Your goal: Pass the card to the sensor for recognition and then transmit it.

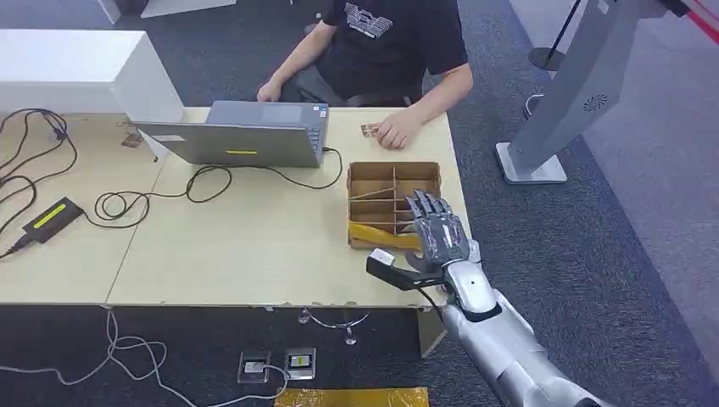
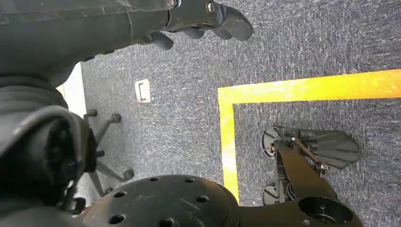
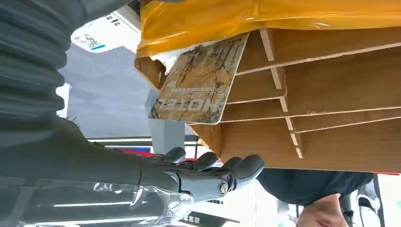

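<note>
On the left of the worktop [image 1: 237, 246] lie a black box [image 1: 52, 218] with a green label and loops of cable [image 1: 127, 202]; what the box is cannot be made out. Further right stands an open laptop [image 1: 233, 136], seen from behind, so its screen is hidden. A person [image 1: 381, 51] sits past the far edge, head cut off by the frame, one hand [image 1: 397, 130] resting on the worktop beside a small card-like thing too small to identify.

Right of the laptop sits a cardboard tray [image 1: 373, 182] split by dividers, with yellow tape along its near side. The right hand [image 1: 437, 229] hovers over the tray's near right corner, palm down, fingers [image 1: 424, 206] spread and straight, gripping nothing. It covers the compartments beneath it in the head view.

From the right wrist, the card [image 3: 198, 80], printed with bare trees and the word HOTEL, leans tilted in a compartment of the tray [image 3: 331, 94] next to the yellow tape; its far edge is hidden behind the tape. The right hand's fingers [image 3: 227, 170] hang apart from it, not touching.

The left hand [image 2: 198, 19] hangs over grey carpet [image 2: 302, 47], fingers [image 2: 234, 23] nearly straight and empty, much of it cut off.
</note>
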Robot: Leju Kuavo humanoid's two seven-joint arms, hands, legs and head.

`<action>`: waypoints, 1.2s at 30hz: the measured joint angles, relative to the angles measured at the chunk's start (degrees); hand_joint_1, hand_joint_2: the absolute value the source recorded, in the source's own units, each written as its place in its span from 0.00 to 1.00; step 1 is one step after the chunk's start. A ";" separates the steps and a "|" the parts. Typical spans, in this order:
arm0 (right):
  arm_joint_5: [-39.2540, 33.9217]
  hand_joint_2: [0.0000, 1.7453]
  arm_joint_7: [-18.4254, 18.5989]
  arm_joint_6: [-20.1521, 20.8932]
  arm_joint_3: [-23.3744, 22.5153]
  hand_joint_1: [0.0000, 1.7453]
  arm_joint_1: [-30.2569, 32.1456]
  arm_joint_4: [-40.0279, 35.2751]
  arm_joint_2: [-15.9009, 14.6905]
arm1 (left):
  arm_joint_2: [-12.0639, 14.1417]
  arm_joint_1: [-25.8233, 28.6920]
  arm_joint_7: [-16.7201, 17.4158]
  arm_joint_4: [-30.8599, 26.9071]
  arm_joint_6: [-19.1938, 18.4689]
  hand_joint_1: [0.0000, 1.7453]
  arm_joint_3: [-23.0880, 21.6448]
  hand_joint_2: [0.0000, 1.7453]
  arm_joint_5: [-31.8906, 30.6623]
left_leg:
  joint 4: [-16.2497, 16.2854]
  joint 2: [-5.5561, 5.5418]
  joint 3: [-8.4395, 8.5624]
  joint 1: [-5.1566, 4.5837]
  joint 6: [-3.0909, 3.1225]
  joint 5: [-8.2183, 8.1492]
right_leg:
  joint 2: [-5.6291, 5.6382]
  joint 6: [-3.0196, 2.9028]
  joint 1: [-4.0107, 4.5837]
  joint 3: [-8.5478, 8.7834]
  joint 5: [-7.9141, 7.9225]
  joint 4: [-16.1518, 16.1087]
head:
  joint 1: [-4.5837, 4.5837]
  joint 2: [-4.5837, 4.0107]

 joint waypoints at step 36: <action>6.99 1.00 3.74 -2.97 -1.09 0.00 1.48 -5.57 -1.86 | 0.00 -0.01 -0.59 0.00 -0.33 0.00 -0.02 0.00 0.04 | 0.00 0.02 0.02 0.00 0.00 0.00 | 0.01 0.00 0.00 0.00 0.00 0.00 | 0.00 0.00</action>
